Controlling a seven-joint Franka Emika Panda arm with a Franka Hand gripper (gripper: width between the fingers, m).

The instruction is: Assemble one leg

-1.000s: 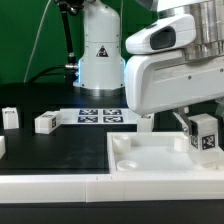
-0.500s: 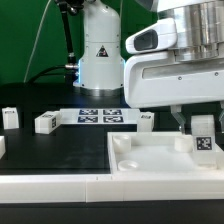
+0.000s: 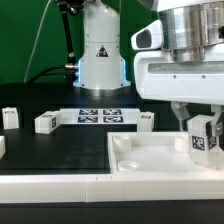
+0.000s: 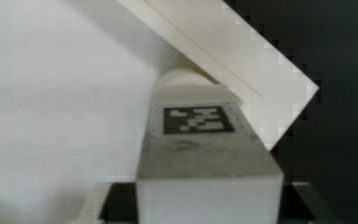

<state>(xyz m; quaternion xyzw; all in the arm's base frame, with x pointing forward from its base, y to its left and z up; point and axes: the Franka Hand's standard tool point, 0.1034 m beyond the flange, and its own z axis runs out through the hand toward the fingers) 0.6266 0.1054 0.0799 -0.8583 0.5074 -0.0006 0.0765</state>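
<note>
Sitting on a black table (image 3: 30,140) with a green backdrop (image 3: 20,40) behind: a big white tray (image 3: 150,160) up front, the marker board (image 3: 100,115) further back, and a few small white blocks (image 3: 45,122). The gripper (image 3: 203,129) has its fingers (image 3: 187,120) clamped on the leg (image 3: 206,142). It's upright with the tag showing, over the tray's near corner on the exterior view's right. Can't tell if it touches.

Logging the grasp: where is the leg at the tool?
At the exterior view's right, the leg sits between the tool's fingers, above the tray's right side.
</note>
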